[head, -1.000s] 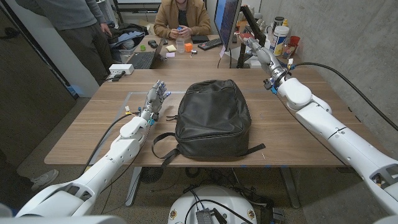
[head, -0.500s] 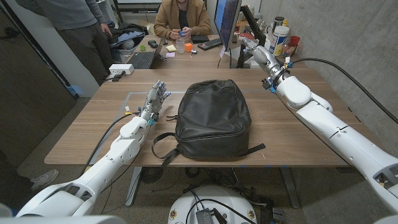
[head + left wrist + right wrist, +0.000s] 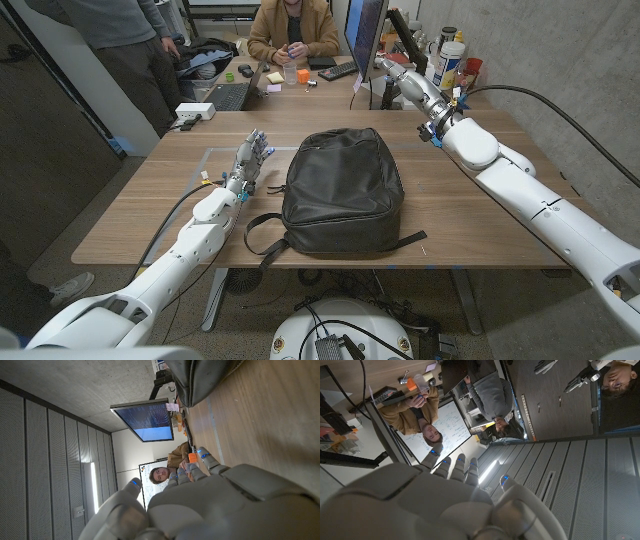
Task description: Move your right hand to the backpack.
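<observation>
The right hand (image 3: 404, 76) hangs raised at two o'clock, fingers apart, holding nothing. The left hand (image 3: 251, 158) stands at nine o'clock, fingers extended, empty.

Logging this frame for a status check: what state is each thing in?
backpack: lying flat on the table, closed, untouched
right hand: raised beyond the table's far edge, holding nothing
left hand: beside the backpack, apart from it, holding nothing
monitor: lit

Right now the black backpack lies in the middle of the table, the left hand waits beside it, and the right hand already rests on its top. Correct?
Not quite. In the head view the right hand is raised beyond the far edge of the table, clear of the backpack. The left hand does wait beside it.
</observation>
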`<action>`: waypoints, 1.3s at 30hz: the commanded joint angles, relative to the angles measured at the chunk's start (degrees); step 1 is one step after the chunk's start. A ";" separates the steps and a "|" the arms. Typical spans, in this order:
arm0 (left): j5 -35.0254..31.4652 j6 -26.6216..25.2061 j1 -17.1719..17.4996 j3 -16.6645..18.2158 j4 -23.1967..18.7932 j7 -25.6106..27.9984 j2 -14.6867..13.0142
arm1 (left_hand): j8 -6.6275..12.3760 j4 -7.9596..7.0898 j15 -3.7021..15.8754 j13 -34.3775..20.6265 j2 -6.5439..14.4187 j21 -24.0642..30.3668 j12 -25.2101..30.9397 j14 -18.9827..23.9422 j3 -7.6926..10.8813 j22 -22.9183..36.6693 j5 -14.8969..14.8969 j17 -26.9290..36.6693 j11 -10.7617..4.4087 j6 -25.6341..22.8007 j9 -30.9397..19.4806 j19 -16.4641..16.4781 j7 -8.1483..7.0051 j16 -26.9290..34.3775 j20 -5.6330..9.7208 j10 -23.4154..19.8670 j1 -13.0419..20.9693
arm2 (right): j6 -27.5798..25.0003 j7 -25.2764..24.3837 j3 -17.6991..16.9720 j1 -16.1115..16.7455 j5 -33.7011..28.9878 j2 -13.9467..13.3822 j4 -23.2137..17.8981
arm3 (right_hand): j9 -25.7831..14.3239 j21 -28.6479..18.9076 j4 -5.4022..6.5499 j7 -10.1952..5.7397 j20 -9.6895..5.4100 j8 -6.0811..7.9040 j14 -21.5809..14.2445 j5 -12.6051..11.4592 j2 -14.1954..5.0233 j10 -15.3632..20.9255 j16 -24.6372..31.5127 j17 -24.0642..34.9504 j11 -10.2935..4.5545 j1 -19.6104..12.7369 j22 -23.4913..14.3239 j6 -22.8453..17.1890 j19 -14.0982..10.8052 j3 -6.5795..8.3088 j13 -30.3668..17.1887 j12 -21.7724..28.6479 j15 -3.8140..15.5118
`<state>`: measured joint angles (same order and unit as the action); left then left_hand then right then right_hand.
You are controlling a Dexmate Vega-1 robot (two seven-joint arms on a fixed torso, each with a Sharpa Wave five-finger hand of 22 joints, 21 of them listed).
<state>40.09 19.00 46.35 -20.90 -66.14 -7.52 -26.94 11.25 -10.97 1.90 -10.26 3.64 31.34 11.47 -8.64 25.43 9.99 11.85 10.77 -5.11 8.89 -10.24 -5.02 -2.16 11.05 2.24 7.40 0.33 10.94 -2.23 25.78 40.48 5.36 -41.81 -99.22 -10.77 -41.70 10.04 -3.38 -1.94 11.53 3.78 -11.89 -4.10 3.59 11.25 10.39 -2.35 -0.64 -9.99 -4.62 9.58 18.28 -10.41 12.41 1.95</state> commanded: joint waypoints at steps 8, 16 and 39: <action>0.40 0.03 0.77 0.29 -0.67 0.06 -0.19 | -0.19 0.06 2.16 -0.33 6.45 -0.11 0.22 0.20 0.01 0.30 0.22 0.16 0.09 -0.40 -0.33 0.23 -0.26 0.00 1.76 -0.18 0.20 | -0.40 2.96 2.36 -2.43 -3.44 0.54 -0.68 | -0.18 0.42 0.06 0.06 -3.59 -0.09 -0.18 -0.16 -5.52 0.25 -0.09 0.19 -0.15 -0.32 -0.11 -0.45 0.55 0.46 -0.14 -0.02 1.04; 0.50 0.04 1.00 0.41 -0.99 0.19 -0.27 | -0.21 0.06 2.17 -0.33 6.44 -0.18 0.21 0.24 0.01 0.30 0.22 0.16 0.01 -0.40 -0.33 0.28 -0.25 0.01 1.66 -0.24 0.20 | -0.74 3.19 2.91 -3.07 -4.83 0.79 -0.75 | -0.19 0.53 -0.24 0.08 -3.51 -0.18 -0.26 -0.15 -5.21 0.25 -0.18 0.05 -0.06 -0.62 -0.10 -0.30 0.42 0.55 -0.14 -0.05 0.96; 0.62 0.22 2.01 0.85 -2.17 0.84 -0.76 | -0.25 0.06 2.22 -0.34 6.45 -0.40 0.17 0.32 0.02 0.31 0.22 0.16 0.08 -0.47 -0.33 0.35 -0.32 0.01 1.37 -0.31 0.20 | -1.94 4.22 5.13 -4.47 -12.36 -0.21 -3.14 | -0.21 1.05 -0.66 -0.26 -2.89 -0.14 -0.33 -0.15 -4.82 0.29 -0.37 -0.14 -0.10 -1.15 -0.10 -0.55 0.42 0.86 -0.15 -0.12 0.85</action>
<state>40.60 19.19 47.90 -20.26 -67.79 -6.98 -27.45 11.02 -10.97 1.90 -10.26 3.64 31.15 11.47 -8.65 25.43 9.98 11.85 10.77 -5.11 8.59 -10.24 -4.82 -2.46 11.05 2.03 7.41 0.33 9.64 1.19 29.71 36.79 -3.48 -41.57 -101.16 -10.77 -40.87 9.64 -3.38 -1.94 11.53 3.56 -11.88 -4.45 3.59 11.01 10.12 -2.35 -1.34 -10.00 -4.61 9.58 18.68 -10.41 12.41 2.17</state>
